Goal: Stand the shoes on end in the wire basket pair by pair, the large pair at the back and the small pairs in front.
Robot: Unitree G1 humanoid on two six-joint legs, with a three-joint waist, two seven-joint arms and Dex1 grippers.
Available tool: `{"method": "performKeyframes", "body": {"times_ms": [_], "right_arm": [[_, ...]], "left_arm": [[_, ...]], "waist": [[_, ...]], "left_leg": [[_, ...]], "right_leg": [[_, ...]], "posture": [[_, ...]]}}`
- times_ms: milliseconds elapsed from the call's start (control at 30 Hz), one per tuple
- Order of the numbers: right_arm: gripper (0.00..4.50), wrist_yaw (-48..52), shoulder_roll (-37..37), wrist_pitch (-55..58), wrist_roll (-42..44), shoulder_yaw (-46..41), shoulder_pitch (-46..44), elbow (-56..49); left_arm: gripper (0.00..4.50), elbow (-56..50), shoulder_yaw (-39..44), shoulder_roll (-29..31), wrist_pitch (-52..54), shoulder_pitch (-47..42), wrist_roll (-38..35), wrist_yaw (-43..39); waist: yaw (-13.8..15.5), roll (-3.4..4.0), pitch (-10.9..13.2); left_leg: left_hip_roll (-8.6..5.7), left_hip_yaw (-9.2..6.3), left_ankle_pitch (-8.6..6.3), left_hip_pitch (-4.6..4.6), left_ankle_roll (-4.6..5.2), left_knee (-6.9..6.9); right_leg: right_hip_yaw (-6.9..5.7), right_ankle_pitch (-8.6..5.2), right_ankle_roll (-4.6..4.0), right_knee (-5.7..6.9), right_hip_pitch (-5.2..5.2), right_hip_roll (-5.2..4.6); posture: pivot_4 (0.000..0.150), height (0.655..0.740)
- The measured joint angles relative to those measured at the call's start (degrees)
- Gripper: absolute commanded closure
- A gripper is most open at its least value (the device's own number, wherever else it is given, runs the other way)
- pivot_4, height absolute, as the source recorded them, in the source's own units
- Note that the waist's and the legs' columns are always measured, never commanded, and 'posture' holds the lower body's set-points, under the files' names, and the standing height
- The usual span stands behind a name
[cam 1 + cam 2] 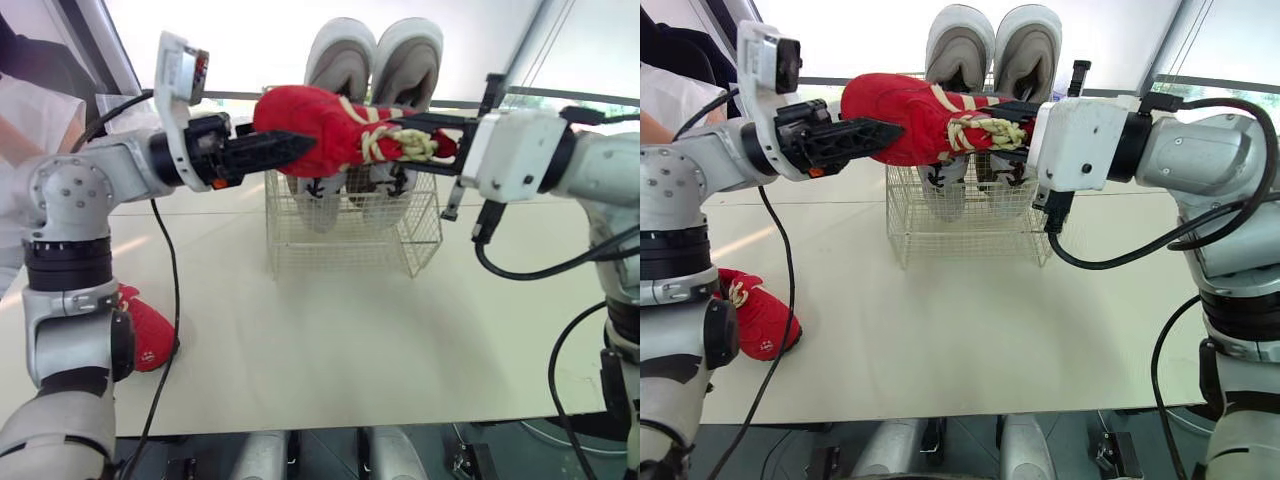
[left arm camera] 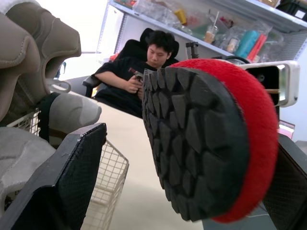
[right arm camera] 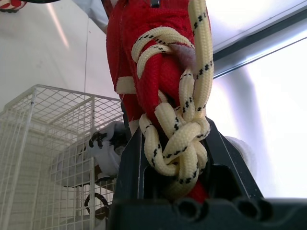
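A red shoe (image 1: 320,125) with cream laces hangs level in the air, just in front of the top of the wire basket (image 1: 350,240). My right gripper (image 1: 405,135) is shut on its laced collar end, with the knot (image 3: 180,143) lying between the black fingers (image 3: 132,177). At the toe end my left gripper (image 1: 290,148) stands open, and the black treaded sole (image 2: 201,143) sits between its fingers (image 2: 67,177) with a gap on one side. A large grey pair (image 1: 375,60) stands on end at the back of the basket. The second red shoe (image 1: 145,335) lies on the table by my left arm.
The basket stands at the far middle of the pale table (image 1: 330,350). A person in a white sleeve (image 1: 30,110) is at the far left, and a seated person in black (image 2: 139,76) is beyond the table. Cables (image 1: 165,300) hang from both arms.
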Motion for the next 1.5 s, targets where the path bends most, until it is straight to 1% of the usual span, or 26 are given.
{"method": "performKeyframes", "body": {"times_ms": [133, 200, 233, 300, 333, 400, 433, 567, 633, 667, 700, 733, 767, 833, 900, 1000, 1100, 1267, 1433, 1500], "right_arm": [[4.17, 1.0, 0.32, 0.89, -0.68, 0.43, -0.4, 0.71], [3.16, 1.6, 0.32, 1.83, -0.6, 0.46, -0.57, 0.64], [2.67, 2.02, 0.32, 3.07, 0.32, 0.21, -0.63, 0.34], [1.6, 2.58, 0.27, 7.0, 3.48, -0.8, -0.6, -0.64], [1.19, 2.83, 0.14, 10.09, 5.89, -1.86, -0.46, -1.1], [0.18, 2.93, -0.1, 15.42, 10.48, -4.3, 0.07, -1.88], [0.0, 2.79, -0.14, 19.79, 14.86, -7.42, 1.21, -2.42], [0.0, -0.14, -0.28, 33.17, 28.79, -18.21, 5.03, -2.46], [0.0, -4.03, 0.75, 39.48, 36.08, -24.4, 8.31, -1.84], [0.0, -5.65, 1.49, 41.33, 38.16, -26.04, 9.45, -1.15], [0.0, -8.55, 3.48, 43.53, 41.22, -28.15, 10.98, -0.29], [0.0, -12.41, 7.17, 45.08, 44.74, -30.51, 13.08, 0.23], [0.0, -14.99, 9.94, 46.02, 47.05, -31.19, 15.02, 0.84], [0.0, -21.78, 16.51, 47.3, 51.85, -30.94, 17.17, 1.78], [0.0, -27.27, 21.08, 47.04, 55.31, -30.19, 16.67, 1.78], [0.0, -33.93, 28.28, 44.3, 58.34, -27.34, 13.7, 1.04], [0.0, -37.48, 32.51, 41.59, 60.14, -23.69, 10.04, 0.47], [0.0, -39.91, 32.99, 38.4, 61.89, -21.74, 8.48, 0.22], [0.0, -40.08, 33.41, 36.53, 63.3, -20.48, 7.31, 1.26], [0.53, -40.07, 33.64, 35.86, 63.61, -20.03, 6.12, 1.95]], "left_arm": [[3.29, -0.19, -0.15, -0.58, 0.0, 0.25, 0.57, -0.47], [4.13, -0.18, -0.16, -0.89, 0.05, 0.34, 1.19, 0.16], [4.26, -0.03, -0.14, -0.92, 0.25, 0.52, 1.28, 0.69], [4.25, 0.03, 0.12, -1.47, 0.67, 1.07, 1.2, 1.58], [4.25, 0.01, 0.28, -1.9, 0.81, 1.42, 0.99, 2.0], [4.26, 0.01, 0.98, -2.63, 1.45, 1.92, 0.69, 3.13], [4.26, 0.0, 2.2, -3.28, 1.95, 2.28, -0.52, 4.19], [4.26, 0.03, 6.9, -5.28, 4.98, 2.7, -5.65, 8.97], [4.26, 0.04, 10.14, -6.9, 5.78, 2.75, -9.73, 11.98], [4.26, 0.04, 11.21, -7.14, 5.9, 2.76, -10.91, 12.84], [4.26, 0.01, 12.31, -7.35, 6.23, 2.77, -12.32, 14.11], [4.26, -0.38, 13.29, -7.97, 6.28, 3.11, -13.94, 15.34], [4.26, -1.12, 13.69, -8.49, 6.29, 3.69, -15.11, 16.04], [4.26, -1.81, 13.83, -9.97, 6.27, 4.59, -16.79, 18.04], [4.26, -2.17, 13.82, -10.71, 6.11, 5.03, -17.69, 19.6], [4.26, -2.78, 13.81, -11.95, 4.84, 5.17, -18.63, 21.5], [4.26, -3.37, 13.49, -12.97, 3.6, 5.39, -18.79, 22.72], [4.26, -3.91, 13.42, -13.78, 1.51, 7.33, -18.88, 23.96], [4.26, -4.6, 12.67, -14.98, -0.16, 8.38, -18.86, 24.54], [4.26, -4.68, 12.44, -15.86, -0.85, 8.78, -18.86, 24.97]], "waist": [[-0.08, 0.0, 0.0], [-0.08, 0.0, 0.0], [-0.08, 0.0, 0.0], [-0.04, 0.0, 0.0], [0.05, 0.0, 0.0], [0.14, -0.01, 0.0], [0.2, -0.02, 0.01], [0.23, -0.03, 0.01], [0.23, -0.11, -0.04], [0.18, -0.13, -0.05], [0.08, -0.15, -0.07], [-0.09, -0.23, -0.14], [-0.16, -0.22, -0.13], [-0.23, -0.15, -0.09], [-0.26, -0.13, -0.08], [-0.24, -0.13, -0.08], [-0.16, -0.13, -0.08], [0.08, -0.17, -0.1], [-0.2, -0.17, -0.1], [-0.27, -0.17, -0.1]], "left_leg": [[0.0, 0.0, 0.0, 0.0, 0.0, -0.02], [0.0, 0.0, 0.0, 0.0, 0.0, -0.02], [0.0, 0.0, 0.0, 0.0, 0.0, -0.02], [0.0, -0.01, 0.0, 0.0, 0.0, -0.02], [0.0, -0.03, 0.0, -0.01, 0.0, -0.01], [0.0, -0.04, 0.0, -0.01, 0.0, 0.01], [0.0, -0.07, -0.01, -0.02, 0.0, 0.0], [0.0, -0.13, -0.01, -0.01, -0.01, -0.03], [0.01, -0.18, -0.02, -0.01, -0.02, -0.03], [0.0, -0.18, -0.02, -0.01, -0.02, -0.02], [0.0, -0.18, -0.01, 0.01, -0.02, -0.03], [0.01, -0.18, -0.01, 0.06, -0.02, -0.07], [0.01, -0.17, -0.01, 0.07, -0.02, -0.07], [0.01, -0.17, 0.02, 0.05, -0.05, -0.07], [0.01, -0.17, 0.06, 0.03, -0.1, -0.08], [0.03, -0.17, 0.07, 0.03, -0.12, -0.08], [0.01, -0.17, 0.07, 0.02, -0.12, -0.08], [-0.05, -0.17, 0.08, 0.02, -0.11, -0.06], [-0.01, -0.17, 0.08, 0.04, -0.1, -0.09], [0.0, -0.17, 0.08, 0.04, -0.1, -0.1]], "right_leg": [[0.01, 0.0, 0.0, 0.01, -0.02, 0.0], [0.01, 0.0, 0.0, 0.05, -0.04, -0.01], [0.01, 0.0, 0.0, 0.05, -0.04, -0.01], [0.02, 0.0, 0.0, 0.06, -0.04, -0.03], [0.02, 0.0, 0.0, 0.06, -0.04, -0.04], [0.01, 0.01, -0.01, 0.06, -0.03, -0.08], [0.01, 0.01, -0.01, 0.05, -0.03, -0.1], [0.03, 0.01, -0.01, 0.05, -0.02, -0.16], [0.02, 0.01, -0.01, 0.05, -0.01, -0.16], [0.03, 0.01, -0.01, 0.07, -0.01, -0.17], [0.03, 0.01, -0.02, 0.07, 0.0, -0.17], [0.04, 0.01, -0.02, 0.08, 0.03, -0.17], [0.07, 0.01, -0.02, 0.11, 0.03, -0.16], [0.08, 0.01, -0.02, 0.17, -0.04, -0.13], [0.09, 0.02, -0.02, 0.21, -0.1, -0.09], [0.07, 0.03, -0.03, 0.2, -0.1, -0.03], [0.03, 0.03, -0.03, 0.2, -0.09, -0.02], [-0.03, 0.05, -0.07, 0.15, -0.02, -0.05], [-0.03, 0.05, -0.08, 0.16, -0.04, 0.0], [-0.03, 0.05, -0.08, 0.17, -0.05, 0.01]], "posture": [[0.15, 0.7347], [0.15, 0.7347], [0.15, 0.7347], [0.15, 0.7347], [0.15, 0.7347], [0.15, 0.7347], [0.15, 0.7347], [0.15, 0.7347], [0.15, 0.7347], [0.15, 0.7347], [0.15, 0.7347], [0.15, 0.7347], [0.15, 0.7347], [0.15, 0.7347], [0.15, 0.7347], [0.15, 0.7347], [0.15, 0.7347], [0.15, 0.7347], [0.15, 0.7347], [0.15, 0.7347]]}}
